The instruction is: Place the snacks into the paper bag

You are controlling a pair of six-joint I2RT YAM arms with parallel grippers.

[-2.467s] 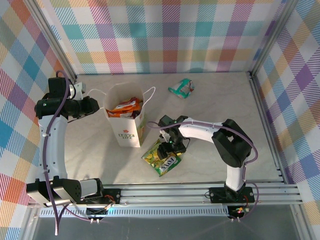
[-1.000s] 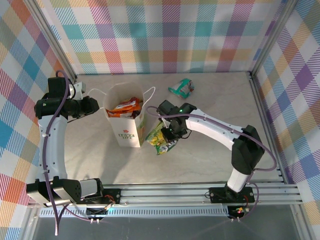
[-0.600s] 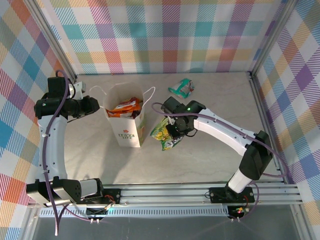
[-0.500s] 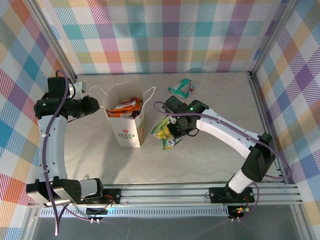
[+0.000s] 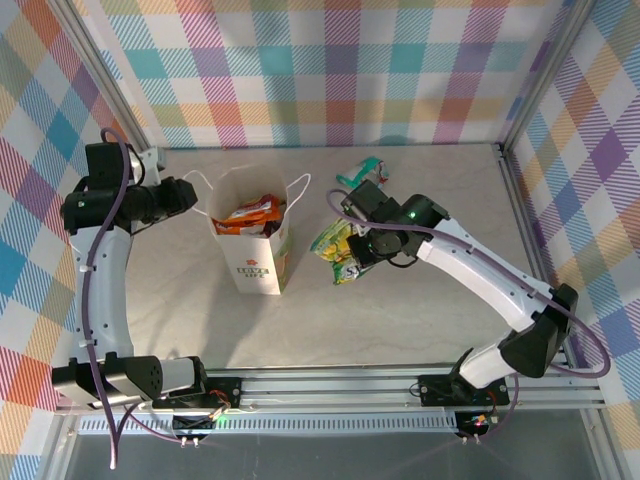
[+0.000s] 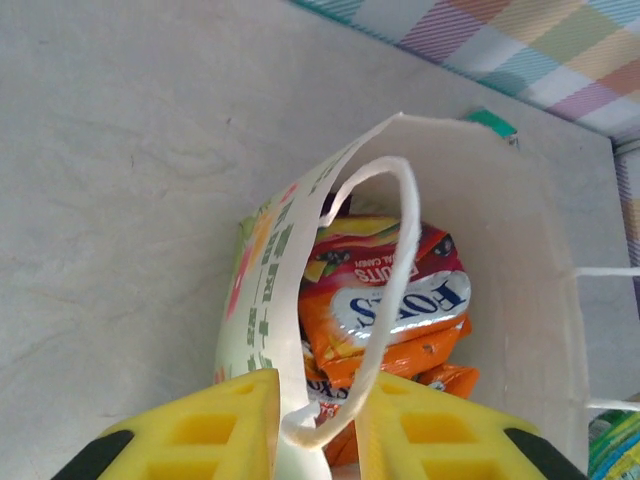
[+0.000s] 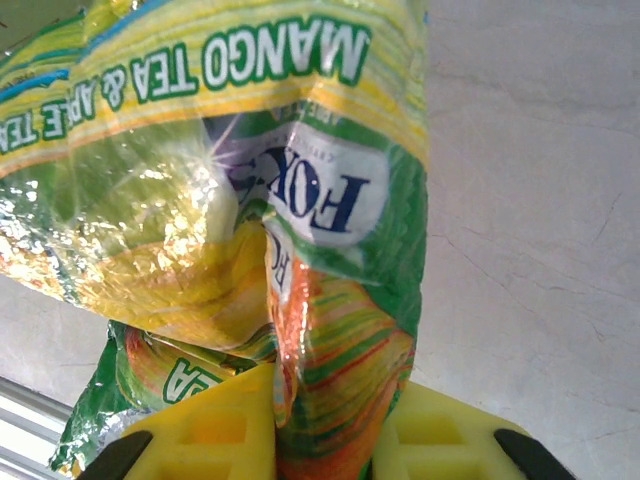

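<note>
We see the right end effector (image 7: 322, 405) pressed together on the green-yellow packet (image 7: 250, 200), with the foil bunched between its yellow fingers (image 7: 215, 425). From above, that green-yellow packet (image 5: 338, 248) sits in the right end effector (image 5: 362, 256) just to the right of the paper bag (image 5: 255, 268), outside it and not touching it. The left end effector (image 6: 318, 425) has one white cord handle of the paper bag (image 6: 520, 250) between its fingers, and the bag stands upright with its mouth open.

On the held packet we read "MANGO TEA" and "FOX'S". Inside the bag lie orange packets (image 6: 390, 320), the top one marked "FOX'S". We cannot read the print on the bag's front surely from above.

A teal packet (image 5: 358, 172) lies on the pale marbled bench (image 5: 420, 320) behind the right arm. Pastel plaid walls (image 5: 320, 70) surround the bench, and a metal rail (image 5: 330, 385) runs along its near edge.
</note>
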